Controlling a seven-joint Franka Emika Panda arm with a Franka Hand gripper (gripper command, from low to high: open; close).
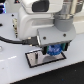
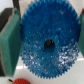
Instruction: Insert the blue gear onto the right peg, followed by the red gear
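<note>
Right now the gripper (image 1: 54,50) is pinching the blue gear (image 2: 48,42) between its teal finger pads (image 2: 10,42), holding it just above the pale dark-rimmed plate (image 1: 35,61). Close by, the wrist view catches a sliver of the red gear (image 2: 18,81).

The white arm reaches in over the tabletop from the exterior view's top, its wrist bent straight down so the gripper (image 1: 53,50) points at the surface. A black cable loops off the wrist housing. Up close, the two teal fingers (image 2: 10,42) stand well apart yet pressed in, one on each side, clamped on the blue gear (image 2: 49,42), which sits flat between them, rim to pad.
</note>
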